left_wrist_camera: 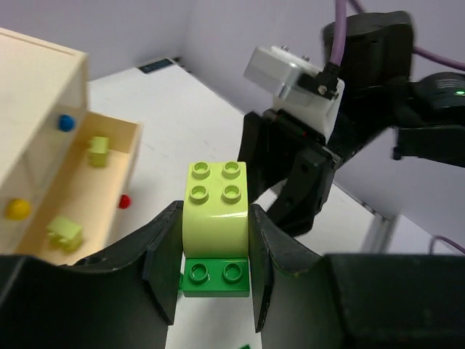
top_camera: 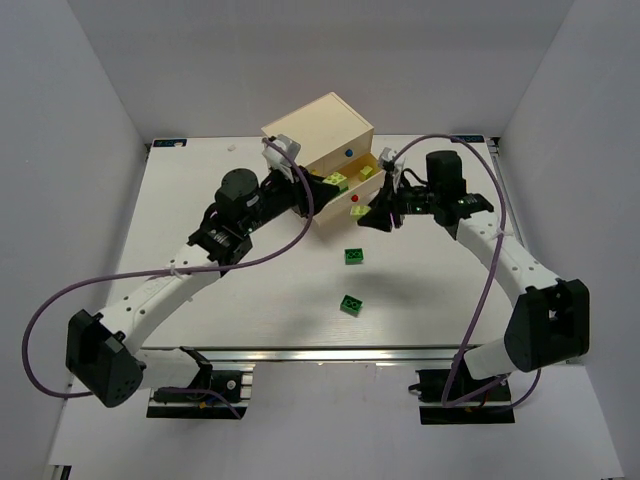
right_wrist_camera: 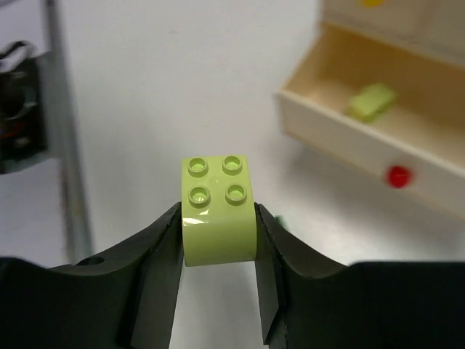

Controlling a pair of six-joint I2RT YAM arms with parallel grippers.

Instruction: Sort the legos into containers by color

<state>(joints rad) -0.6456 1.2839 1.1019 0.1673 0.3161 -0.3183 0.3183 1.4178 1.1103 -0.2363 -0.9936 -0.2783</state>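
My left gripper [left_wrist_camera: 216,240] is shut on a yellow-green lego [left_wrist_camera: 216,207] and holds it in the air beside the open red-knob drawer [left_wrist_camera: 87,196] of the cream chest [top_camera: 318,135]. My right gripper [right_wrist_camera: 218,240] is shut on another yellow-green lego [right_wrist_camera: 218,225] just right of that drawer [right_wrist_camera: 349,134]. In the top view the left gripper [top_camera: 328,182] is over the drawer's front and the right gripper [top_camera: 368,214] is by the red knob [top_camera: 355,198]. Two yellow-green legos [left_wrist_camera: 99,150] [left_wrist_camera: 64,233] lie in the drawer. Two green legos [top_camera: 353,257] [top_camera: 351,304] lie on the table.
The chest's closed drawers show a blue knob [left_wrist_camera: 66,122] and a yellow knob [left_wrist_camera: 17,209]. The right arm's wrist [left_wrist_camera: 312,109] hangs close in front of my left gripper. One green lego [left_wrist_camera: 216,275] shows on the table below the left fingers. White walls enclose the table.
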